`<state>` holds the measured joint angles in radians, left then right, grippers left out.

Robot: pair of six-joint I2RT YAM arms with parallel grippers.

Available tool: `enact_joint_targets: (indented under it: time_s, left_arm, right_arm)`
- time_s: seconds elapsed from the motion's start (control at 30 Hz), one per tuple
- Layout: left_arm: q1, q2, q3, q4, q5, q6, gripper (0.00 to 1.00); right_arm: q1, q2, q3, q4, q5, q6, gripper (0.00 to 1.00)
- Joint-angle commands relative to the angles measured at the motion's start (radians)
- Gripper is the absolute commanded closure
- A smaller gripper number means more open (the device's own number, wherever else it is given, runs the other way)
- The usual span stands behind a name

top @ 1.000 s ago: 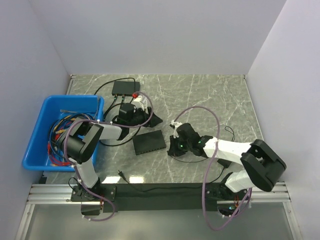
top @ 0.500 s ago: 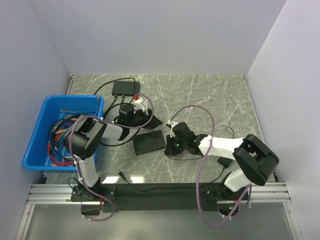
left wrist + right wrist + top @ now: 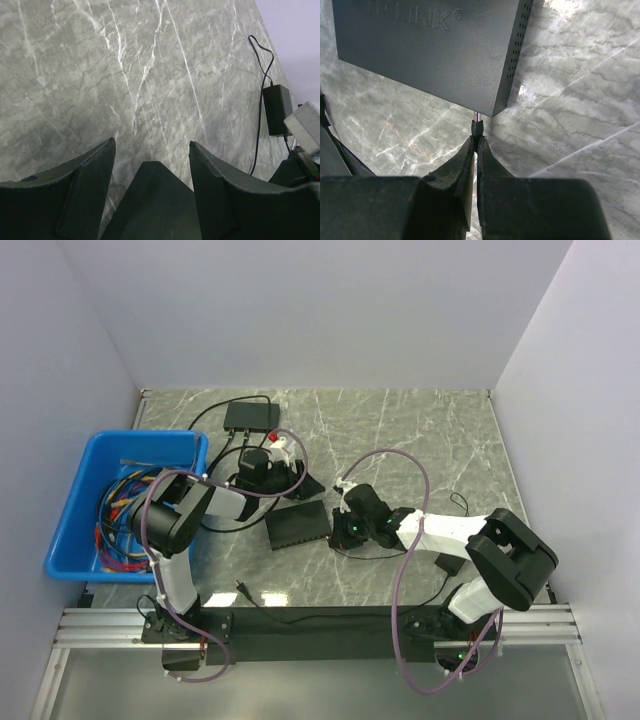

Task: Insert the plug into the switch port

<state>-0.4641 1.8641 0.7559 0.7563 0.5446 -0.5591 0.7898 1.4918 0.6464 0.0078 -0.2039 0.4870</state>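
Observation:
The switch (image 3: 298, 523) is a flat black box marked TP-LINK (image 3: 430, 45), lying mid-table. My right gripper (image 3: 475, 142) is shut on the plug (image 3: 477, 128), a small black barrel with a metal tip. That tip touches the near edge of the switch close to its right corner. The switch port itself is hidden on that edge face. In the top view the right gripper (image 3: 345, 527) sits right of the switch. My left gripper (image 3: 300, 478) stands open at the switch's far side. A black corner (image 3: 152, 200) lies between its fingers (image 3: 95, 180), with a gap showing.
A blue bin (image 3: 70, 510) holding coloured wires (image 3: 120, 515) stands at the left. A smaller black box (image 3: 250, 417) with cables sits at the back. A black power adapter (image 3: 277, 107) with its thin cable lies at the right. White walls enclose the marble table.
The right gripper has moved left with the plug until it reached the switch's edge, then held nearly still. The left gripper has barely shifted.

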Motion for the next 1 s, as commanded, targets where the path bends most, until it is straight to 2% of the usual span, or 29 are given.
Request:
enact_joint_targets:
  time_s: [0.0, 0.27, 0.97]
  left_arm:
    - [0.004, 0.007, 0.020, 0.018, 0.028, 0.031, 0.34]
    - [0.002, 0.006, 0.019, 0.015, 0.029, 0.034, 0.34]
    - [0.002, 0.043, 0.031, -0.006, 0.034, 0.048, 0.34]
  right_arm:
    - [0.008, 0.001, 0.035, 0.034, 0.040, 0.018, 1.00]
    - [0.009, -0.008, 0.045, 0.000, 0.090, 0.025, 1.00]
    - [0.006, 0.027, 0.090, 0.000, 0.090, 0.030, 1.00]
